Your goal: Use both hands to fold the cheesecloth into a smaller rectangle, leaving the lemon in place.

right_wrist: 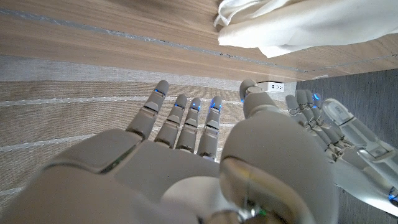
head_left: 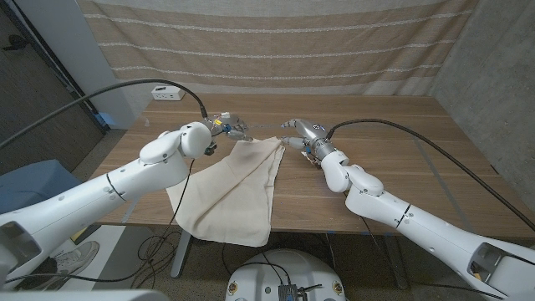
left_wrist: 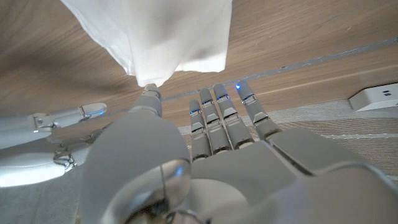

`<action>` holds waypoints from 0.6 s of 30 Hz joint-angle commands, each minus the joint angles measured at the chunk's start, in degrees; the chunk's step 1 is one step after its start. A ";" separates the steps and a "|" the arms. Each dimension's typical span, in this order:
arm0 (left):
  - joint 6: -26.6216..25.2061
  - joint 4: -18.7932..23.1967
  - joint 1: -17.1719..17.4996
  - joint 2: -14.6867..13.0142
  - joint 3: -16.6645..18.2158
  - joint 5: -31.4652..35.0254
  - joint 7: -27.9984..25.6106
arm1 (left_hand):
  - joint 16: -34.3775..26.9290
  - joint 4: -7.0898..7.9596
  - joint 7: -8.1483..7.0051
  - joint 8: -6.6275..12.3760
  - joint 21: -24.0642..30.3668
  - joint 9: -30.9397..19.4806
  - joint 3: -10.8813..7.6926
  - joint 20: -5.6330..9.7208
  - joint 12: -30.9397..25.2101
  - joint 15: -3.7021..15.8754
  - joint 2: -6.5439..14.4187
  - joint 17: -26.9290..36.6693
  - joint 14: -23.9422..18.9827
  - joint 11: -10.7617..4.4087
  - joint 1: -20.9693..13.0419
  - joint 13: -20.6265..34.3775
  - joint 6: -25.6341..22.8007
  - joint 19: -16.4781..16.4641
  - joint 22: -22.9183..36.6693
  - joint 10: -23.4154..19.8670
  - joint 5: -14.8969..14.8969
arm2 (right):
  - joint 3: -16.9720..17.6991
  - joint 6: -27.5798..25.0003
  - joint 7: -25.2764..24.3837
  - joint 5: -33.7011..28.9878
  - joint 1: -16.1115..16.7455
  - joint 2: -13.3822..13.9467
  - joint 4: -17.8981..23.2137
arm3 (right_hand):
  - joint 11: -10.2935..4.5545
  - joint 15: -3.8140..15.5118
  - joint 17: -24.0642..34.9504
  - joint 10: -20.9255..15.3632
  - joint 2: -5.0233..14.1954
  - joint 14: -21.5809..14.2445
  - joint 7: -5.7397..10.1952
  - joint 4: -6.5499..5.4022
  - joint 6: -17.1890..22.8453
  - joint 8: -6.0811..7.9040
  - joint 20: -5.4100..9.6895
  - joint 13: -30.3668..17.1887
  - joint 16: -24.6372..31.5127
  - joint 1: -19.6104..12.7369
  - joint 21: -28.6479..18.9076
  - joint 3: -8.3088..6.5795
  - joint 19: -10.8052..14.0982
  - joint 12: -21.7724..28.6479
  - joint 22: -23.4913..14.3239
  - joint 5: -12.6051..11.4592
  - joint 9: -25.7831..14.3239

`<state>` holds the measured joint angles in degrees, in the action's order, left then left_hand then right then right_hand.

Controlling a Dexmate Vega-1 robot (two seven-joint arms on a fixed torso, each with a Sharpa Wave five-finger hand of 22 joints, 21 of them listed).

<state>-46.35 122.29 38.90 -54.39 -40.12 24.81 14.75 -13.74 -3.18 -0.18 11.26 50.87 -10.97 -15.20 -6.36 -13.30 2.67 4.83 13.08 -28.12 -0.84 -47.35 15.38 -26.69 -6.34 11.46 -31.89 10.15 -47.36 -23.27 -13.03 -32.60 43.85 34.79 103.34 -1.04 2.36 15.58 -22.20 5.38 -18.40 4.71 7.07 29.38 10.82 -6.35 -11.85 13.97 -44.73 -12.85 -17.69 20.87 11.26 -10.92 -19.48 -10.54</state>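
The cream cheesecloth (head_left: 238,184) lies in a long folded strip from the table's middle down over its front edge. My left hand (head_left: 227,127) is at the cloth's far left corner and my right hand (head_left: 301,134) at its far right corner. In the left wrist view the left hand (left_wrist: 211,143) has its fingers stretched out and apart from the thumb, whose tip touches a gathered corner of the cloth (left_wrist: 168,31). In the right wrist view the right hand (right_wrist: 186,155) is spread, just short of the cloth (right_wrist: 298,25).
A white power strip (head_left: 167,94) sits at the far left of the wooden table (head_left: 401,150). Black cables run along both arms. A striped curtain hangs behind the table. The cloth's lower end hangs past the front edge.
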 commanded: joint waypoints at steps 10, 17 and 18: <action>-23.38 11.73 -7.00 -9.06 -17.82 22.72 20.54 | -0.82 -2.06 0.41 1.43 1.32 -0.32 -0.86 0.57 -1.61 1.27 -0.12 0.00 -2.76 -0.87 -0.99 0.65 -4.03 -2.52 0.01 -3.30 0.42 | -0.05 3.85 -0.15 -0.18 0.49 -0.06 0.14 | 0.56 2.16 0.25 -0.97 0.86 -0.59 -0.10 -0.04 0.63 0.33 0.14 -0.11 0.16 0.18 0.07 -0.52 0.36 0.38 0.04 0.43 -0.08; -26.31 11.35 -6.99 -9.29 -20.99 33.78 29.01 | -0.63 -2.90 0.40 1.25 1.29 -0.37 -1.20 0.28 -1.56 1.37 -0.24 -0.06 -2.41 -1.04 -1.95 0.78 -3.81 -2.27 -0.01 -3.04 0.56 | -0.17 4.03 0.39 -0.50 0.80 -0.14 0.34 | 0.38 2.19 0.23 -1.19 0.94 -0.73 -0.18 0.02 0.75 0.37 0.18 -0.10 0.16 0.14 0.06 -0.65 0.38 0.46 0.04 0.62 -0.07; -26.62 11.14 -6.62 -9.13 -20.99 35.20 30.09 | -0.65 -2.96 0.40 1.23 1.28 -0.38 -1.21 0.26 -1.57 1.29 -0.27 -0.06 -2.44 -1.07 -2.01 0.80 -3.76 -2.22 -0.01 -3.05 0.57 | -0.19 4.06 0.50 -0.49 0.83 -0.19 0.35 | 0.41 2.23 0.23 -1.21 0.94 -0.74 -0.21 0.04 0.74 0.37 0.15 -0.09 0.16 0.14 0.05 -0.67 0.41 0.47 0.05 0.65 -0.07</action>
<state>-66.95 132.91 33.28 -62.19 -55.12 45.47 33.32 -14.20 -5.61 0.33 12.15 51.73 -11.08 -16.26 -5.85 -14.63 2.76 4.51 13.04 -30.10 -1.75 -48.61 15.86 -30.29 -8.30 11.46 -34.68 10.40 -47.25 -20.11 -13.25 -32.57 44.41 34.82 103.60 -0.61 2.36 15.58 -22.63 5.68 -18.85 4.40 7.24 29.69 10.82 -6.35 -11.85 13.97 -44.43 -12.85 -17.86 20.87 11.26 -10.93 -19.04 -10.53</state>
